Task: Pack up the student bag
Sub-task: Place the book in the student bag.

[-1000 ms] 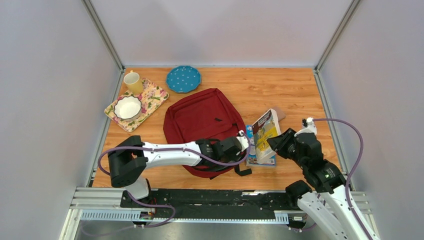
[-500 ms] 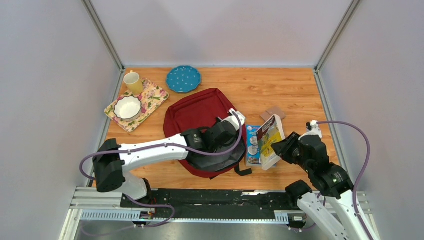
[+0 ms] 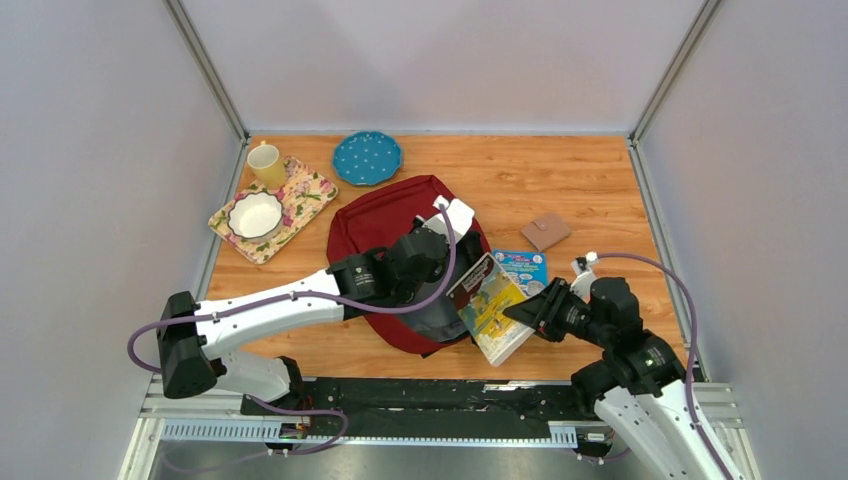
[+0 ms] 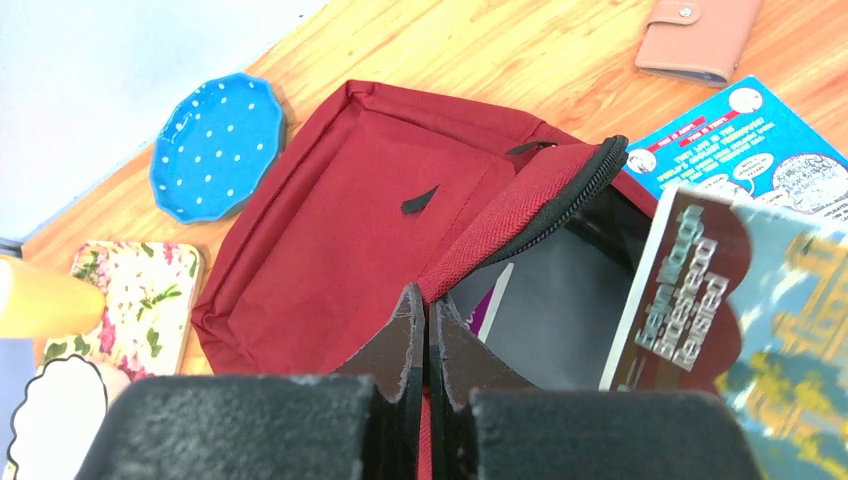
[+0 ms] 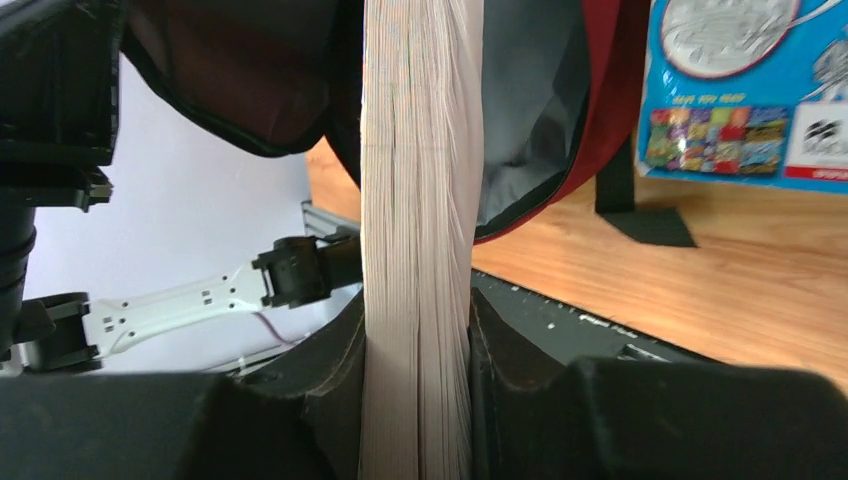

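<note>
The student bag (image 3: 385,225), a dark red backpack, lies mid-table with its mouth facing the near edge. My left gripper (image 4: 425,305) is shut on the red edge of that mouth and holds it up, showing the dark lining (image 4: 560,320). A white and purple item (image 4: 495,305) lies inside. My right gripper (image 3: 525,312) is shut on a thick paperback book (image 3: 490,305), its jaws pressed against both sides of the page block (image 5: 418,200). The book hangs tilted at the right side of the bag's mouth, its far end over the opening.
A blue comic magazine (image 3: 522,268) lies flat right of the bag, with a tan wallet (image 3: 546,231) beyond it. At the back left are a blue dotted plate (image 3: 367,158) and a floral tray (image 3: 300,195) carrying a yellow mug (image 3: 266,165) and a white bowl (image 3: 255,214).
My left gripper has pulled the bag's edge up and toward the far left, opening the mouth. My right gripper has carried the book left, off the magazine, to the opening.
</note>
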### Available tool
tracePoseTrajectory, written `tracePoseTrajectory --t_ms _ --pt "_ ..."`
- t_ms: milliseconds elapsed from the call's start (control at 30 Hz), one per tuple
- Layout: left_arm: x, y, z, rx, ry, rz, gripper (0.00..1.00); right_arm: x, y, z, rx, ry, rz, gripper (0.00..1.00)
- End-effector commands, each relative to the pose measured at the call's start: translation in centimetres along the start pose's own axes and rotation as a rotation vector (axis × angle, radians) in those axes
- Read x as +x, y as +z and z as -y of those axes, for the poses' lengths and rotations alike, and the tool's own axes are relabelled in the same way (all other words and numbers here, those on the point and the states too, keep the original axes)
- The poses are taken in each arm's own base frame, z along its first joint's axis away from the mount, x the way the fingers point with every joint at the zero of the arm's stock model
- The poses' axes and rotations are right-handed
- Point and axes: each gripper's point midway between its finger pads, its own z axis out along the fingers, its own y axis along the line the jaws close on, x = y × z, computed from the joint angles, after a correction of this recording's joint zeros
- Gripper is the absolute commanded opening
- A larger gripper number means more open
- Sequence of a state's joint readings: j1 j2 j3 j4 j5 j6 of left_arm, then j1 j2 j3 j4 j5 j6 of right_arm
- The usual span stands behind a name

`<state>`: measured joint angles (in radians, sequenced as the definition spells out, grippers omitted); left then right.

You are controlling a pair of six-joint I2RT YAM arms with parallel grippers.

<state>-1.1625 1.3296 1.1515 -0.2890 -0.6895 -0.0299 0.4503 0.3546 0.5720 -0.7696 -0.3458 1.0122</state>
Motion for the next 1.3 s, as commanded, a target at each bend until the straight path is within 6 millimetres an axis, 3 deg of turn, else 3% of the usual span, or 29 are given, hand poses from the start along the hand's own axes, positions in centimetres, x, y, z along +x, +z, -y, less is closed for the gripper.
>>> tracePoseTrajectory --t_ms 0,133,167,233,267,467,700,900,933,1200,1267 --pt "-2.9 -0.9 -1.2 -0.024 -0.085 0.113 0.0 1.0 -0.2 -5.8 -0.314 0.077 -0.107 0.0" --pt "-2.6 -0.8 -0.3 0.023 -0.11 0.109 0.0 0.6 1.1 -6.2 -0.368 0.123 -0.113 0.0" --pt "-2.2 -0.8 -0.1 0.028 -0.11 0.1 0.0 0.0 1.1 -7.4 -0.438 0.106 -0.096 0.0" --pt "-2.0 -0.8 0.1 0.035 -0.123 0.098 0.0 0.1 2.8 -6.9 -0.419 0.2 -0.151 0.0" --pt "-2.0 -0.9 0.1 0.039 -0.13 0.105 0.0 -0.4 2.8 -8.2 -0.473 0.185 -0.144 0.0" --pt "-3.4 -1.8 -0.2 0.066 -0.153 0.153 0.0 -1.8 5.4 -9.5 -0.451 0.192 -0.184 0.0" --pt "-5.4 -3.9 -0.2 0.16 -0.184 0.273 0.0 -1.5 9.1 -9.0 -0.434 0.257 -0.206 0.0" --pt "-5.0 -4.7 0.1 0.206 -0.189 0.286 0.0 -2.5 11.6 -9.9 -0.472 0.289 -0.176 0.0" --pt "-5.1 -4.7 0.2 0.212 -0.192 0.282 0.0 -2.9 11.6 -10.8 -0.516 0.272 -0.16 0.0" --pt "-3.3 -4.3 0.8 0.218 -0.235 0.22 0.0 -3.6 16.8 -9.6 -0.398 0.256 -0.008 0.0" --pt "-2.7 -4.1 1.0 0.215 -0.241 0.205 0.0 -3.4 18.7 -8.4 -0.327 0.249 0.053 0.0"
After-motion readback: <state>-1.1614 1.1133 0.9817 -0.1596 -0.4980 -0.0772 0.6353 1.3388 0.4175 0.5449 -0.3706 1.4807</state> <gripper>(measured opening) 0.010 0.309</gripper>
